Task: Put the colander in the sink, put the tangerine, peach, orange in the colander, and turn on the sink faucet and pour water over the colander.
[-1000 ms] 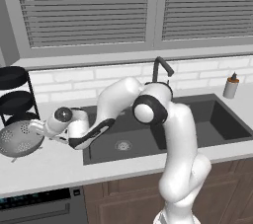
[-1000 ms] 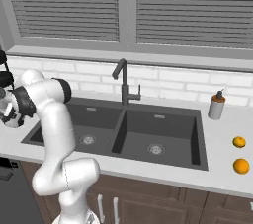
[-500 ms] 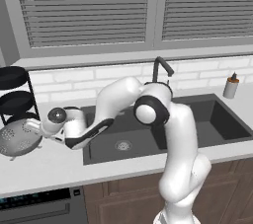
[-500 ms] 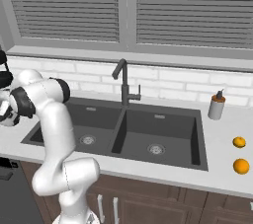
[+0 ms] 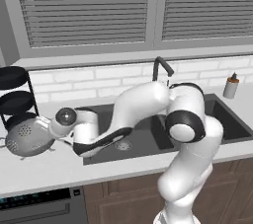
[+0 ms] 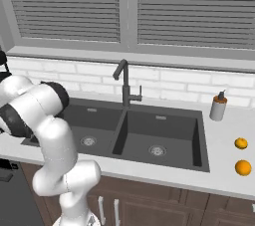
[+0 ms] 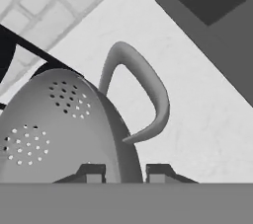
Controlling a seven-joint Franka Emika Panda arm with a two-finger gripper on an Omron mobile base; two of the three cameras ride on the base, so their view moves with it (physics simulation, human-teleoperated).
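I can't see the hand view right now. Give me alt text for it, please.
The gripper is shut on the rim of the silver-grey perforated metal colander, whose loop handle curves up beyond the fingertips. Past it lie pale countertop, the dark grey sink and a black rack.

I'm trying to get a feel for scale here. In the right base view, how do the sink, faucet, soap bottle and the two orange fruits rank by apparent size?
1. Sink
2. Faucet
3. Soap bottle
4. The two fruits: nearer one looks slightly bigger than the farther one, but nearness to the camera may explain that, so I won't rank them.
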